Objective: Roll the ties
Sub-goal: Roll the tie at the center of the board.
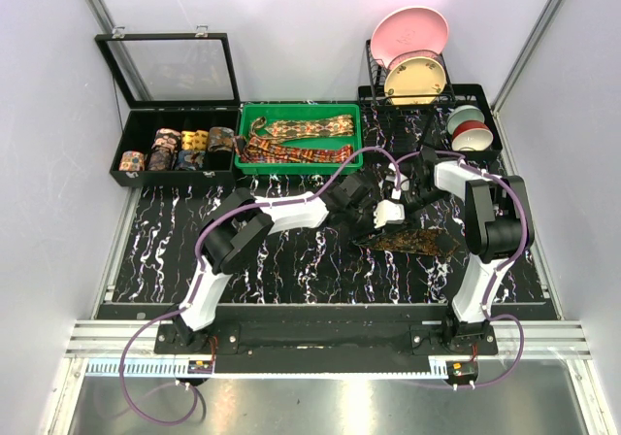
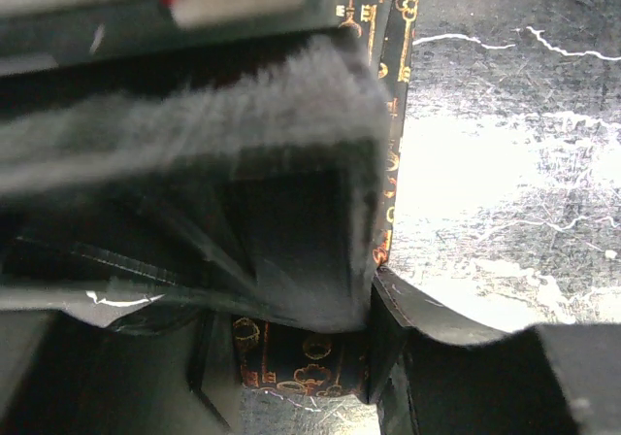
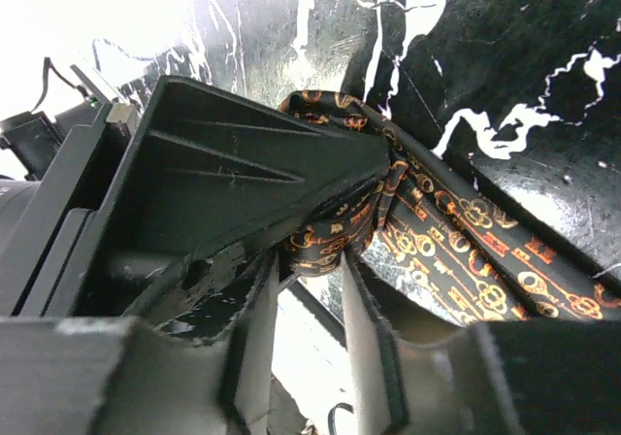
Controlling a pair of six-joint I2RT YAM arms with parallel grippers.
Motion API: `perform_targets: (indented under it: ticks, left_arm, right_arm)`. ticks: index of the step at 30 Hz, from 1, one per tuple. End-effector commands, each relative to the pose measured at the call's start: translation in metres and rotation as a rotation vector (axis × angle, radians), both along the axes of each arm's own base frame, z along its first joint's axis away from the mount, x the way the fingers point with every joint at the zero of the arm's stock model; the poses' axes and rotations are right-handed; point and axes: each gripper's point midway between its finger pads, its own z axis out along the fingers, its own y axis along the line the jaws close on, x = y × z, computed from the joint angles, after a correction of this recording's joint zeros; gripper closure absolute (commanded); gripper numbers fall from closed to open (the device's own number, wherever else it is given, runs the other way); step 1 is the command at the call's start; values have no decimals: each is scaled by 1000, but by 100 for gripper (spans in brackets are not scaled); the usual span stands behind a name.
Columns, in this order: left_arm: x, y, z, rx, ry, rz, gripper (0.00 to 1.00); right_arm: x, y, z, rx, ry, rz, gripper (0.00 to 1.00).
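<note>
**Soft cloth, a started coil, and a crowded middle**

The key-patterned tie (image 1: 417,243) lies on the bench (image 1: 291,270) right of centre, between the two arms. One end is wound into a small coil (image 3: 325,246) and the rest trails flat to the right. The left arm's fingers (image 2: 485,386) look clamped on that coil, which fills the gap between them in the left wrist view. The right arm's fingers (image 3: 364,348) stand apart just beside the coil. The slot between them is bare, and whether their tips touch the cloth cannot be told.

The tie should handle as light, limp and rather slick. It will not keep a shape alone, so a loose coil is likely to spring open or telescope sideways. The sound hold is across the coil's flat faces, with the second pair of fingers feeding the flat tail close to the roll.

Room is tightest where the wrists meet, with the two sets of fingers almost against each other. The bench is open toward the near edge and the left. Behind sit the green tray (image 1: 301,108) of loose ties (image 1: 301,129), the black case (image 1: 126,129) of rolled ties (image 1: 179,149), and the bowls (image 1: 471,129) near the right arm's elbow.
</note>
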Motion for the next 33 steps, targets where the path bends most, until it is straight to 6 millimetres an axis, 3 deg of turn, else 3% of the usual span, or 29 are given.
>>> perform_targets:
  ticks: [1, 3, 7, 11, 16, 19, 22, 33]
  left_arm:
    - [-44, 89, -103, 412, 166, 19, 78]
    - [-45, 89, -102, 413, 165, 18, 77]
    - [-46, 87, -99, 401, 171, 10, 75]
    - [-44, 80, -91, 372, 170, 14, 71]
    - [-34, 61, -60, 248, 144, 47, 44]
    - [-29, 48, -40, 155, 116, 57, 37]
    - [-21, 36, -21, 59, 83, 67, 35]
    - [-17, -6, 10, -138, 108, 26, 32]
  right_arm:
    - [8, 7, -3, 25, -38, -2, 66]
    - [8, 6, -6, 15, -39, -3, 71]
    - [8, 3, -11, -14, -29, -8, 100]
    - [11, -3, -15, -68, -32, -20, 100]
    - [9, -13, -24, -148, 6, -36, 100]
    - [6, -18, -29, -185, 33, -38, 100]
    - [3, -22, -30, -215, 44, -38, 100]
    - [-2, -29, -42, -300, 74, -12, 100]
